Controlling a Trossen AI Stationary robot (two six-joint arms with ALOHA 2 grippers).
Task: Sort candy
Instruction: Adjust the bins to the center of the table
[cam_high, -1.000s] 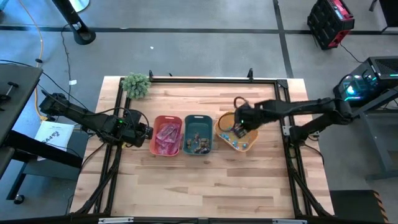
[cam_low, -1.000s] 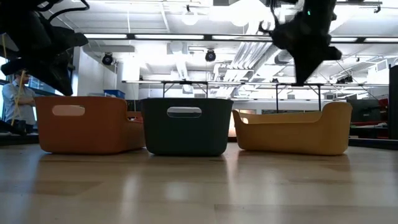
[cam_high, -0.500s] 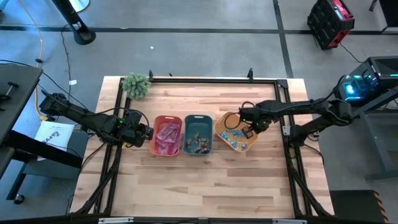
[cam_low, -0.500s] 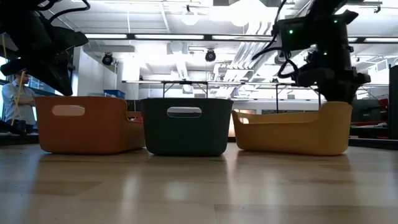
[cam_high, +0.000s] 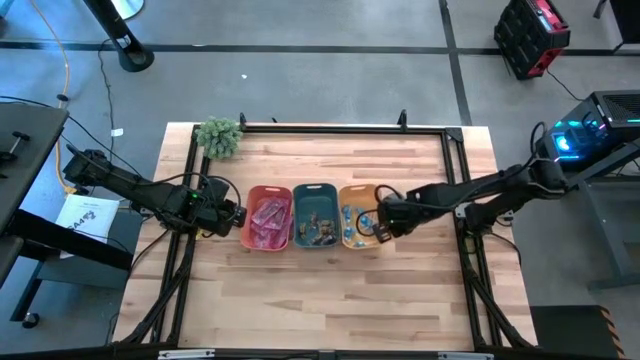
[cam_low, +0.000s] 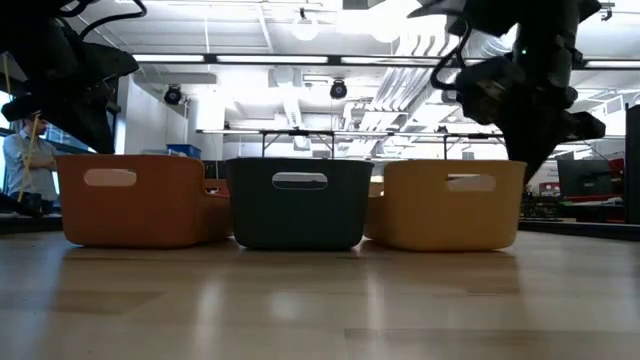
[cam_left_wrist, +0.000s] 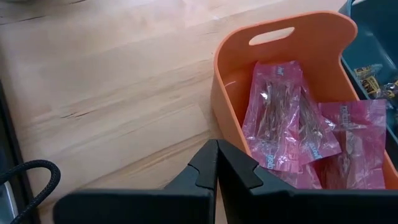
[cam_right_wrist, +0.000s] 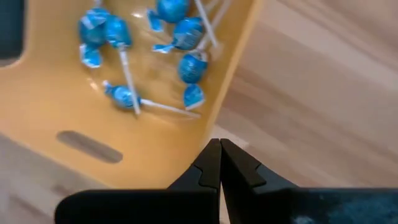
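Observation:
Three bins stand in a row on the table. The red bin (cam_high: 268, 217) holds pink packets (cam_left_wrist: 298, 124). In the teal bin (cam_high: 316, 214) lie brownish pieces (cam_high: 320, 232). The orange bin (cam_high: 360, 214) holds blue lollipops (cam_right_wrist: 180, 37) with white sticks. My right gripper (cam_right_wrist: 219, 144) is shut and stands at the orange bin's right side (cam_high: 383, 222). My left gripper (cam_left_wrist: 217, 148), also shut, waits just left of the red bin (cam_high: 233, 213). My right gripper has its shut fingertips (cam_right_wrist: 225, 155) against the outer side of the orange bin's right wall (cam_right_wrist: 219, 121), near its near corner. It comes slanting down from the table's right. The bin stands flat on the table beside the teal bin.
A green leafy plant (cam_high: 218, 135) stands at the table's far left corner. Black frame rails (cam_high: 330, 128) run along the table's edges. Bare wood (cam_high: 320, 290) lies between the bins and the near edge, and more lies behind the bins.
My right gripper came down from above the orange bin and moved toward the near edge along its right side. The orange bin, skewed before, turned parallel to the other bins and slid left up to the teal bin.

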